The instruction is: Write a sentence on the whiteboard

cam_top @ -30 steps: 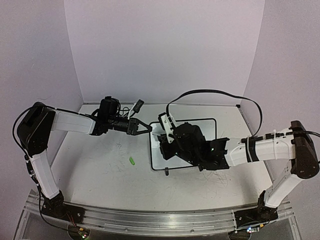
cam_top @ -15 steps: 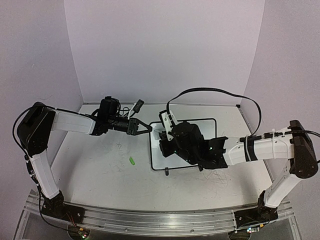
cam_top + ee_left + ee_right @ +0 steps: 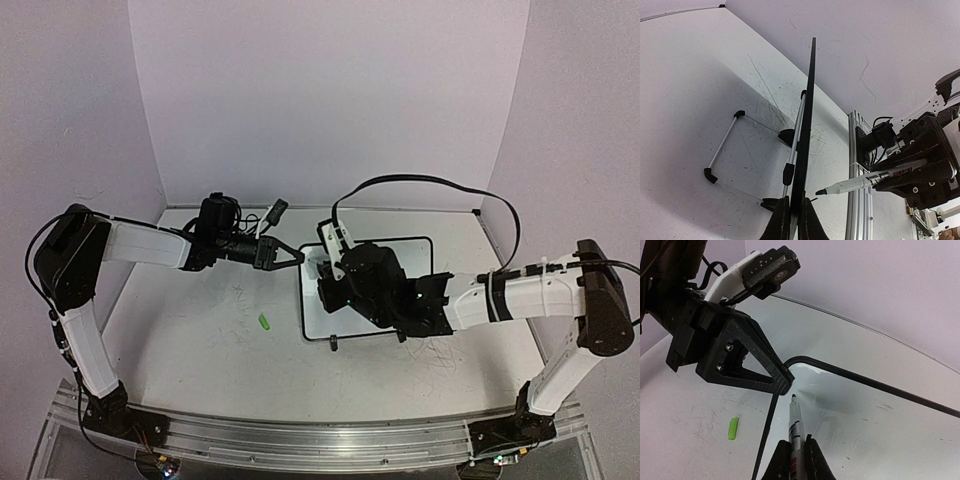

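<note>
The whiteboard [image 3: 412,256] stands tilted on the table, and no sentence shows on the part of its face in view. My left gripper [image 3: 296,256] is shut on the board's upper left edge; in the left wrist view its fingers [image 3: 781,222] pinch the black frame [image 3: 809,100], seen edge-on. My right gripper [image 3: 795,452] is shut on a marker [image 3: 796,426]. The marker's dark tip points at the board's top left corner [image 3: 795,361], close to the surface [image 3: 875,430] with a small gap in the left wrist view [image 3: 821,192].
A green marker cap [image 3: 265,322] lies on the table left of the board, also seen as the cap [image 3: 732,428]. The board's wire stand [image 3: 722,150] reaches out behind it. Purple walls close the back and sides. The metal rail [image 3: 856,190] runs along the near edge.
My right gripper has shifted slightly up and to the back with the marker, toward the board's upper left corner. The left gripper and the board have stayed put.
</note>
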`<state>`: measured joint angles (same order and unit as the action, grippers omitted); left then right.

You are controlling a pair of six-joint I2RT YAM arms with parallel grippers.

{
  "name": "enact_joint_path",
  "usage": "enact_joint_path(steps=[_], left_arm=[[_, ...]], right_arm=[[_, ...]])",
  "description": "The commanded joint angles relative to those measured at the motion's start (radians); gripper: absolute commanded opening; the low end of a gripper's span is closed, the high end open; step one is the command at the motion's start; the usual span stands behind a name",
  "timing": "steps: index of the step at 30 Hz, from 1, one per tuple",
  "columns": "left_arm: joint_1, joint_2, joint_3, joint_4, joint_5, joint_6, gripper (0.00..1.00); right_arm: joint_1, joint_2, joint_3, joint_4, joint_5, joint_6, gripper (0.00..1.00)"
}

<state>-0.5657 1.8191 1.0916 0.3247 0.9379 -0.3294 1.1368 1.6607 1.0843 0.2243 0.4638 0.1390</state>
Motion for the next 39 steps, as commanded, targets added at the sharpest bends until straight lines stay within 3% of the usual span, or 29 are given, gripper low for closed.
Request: enact_joint_path(steps=[1,39], left_arm=[[-0.013,-0.035,0.002,0.014,0.017,-0.022,0.00],[-0.016,-0.047,0.000,0.014,0.019,-0.022,0.00]], right_arm=[[-0.007,0.026,0.040,0.024,0.021,0.005,0.00],[-0.012,0.036,0.003,-0.025,0.007,0.068,0.00]])
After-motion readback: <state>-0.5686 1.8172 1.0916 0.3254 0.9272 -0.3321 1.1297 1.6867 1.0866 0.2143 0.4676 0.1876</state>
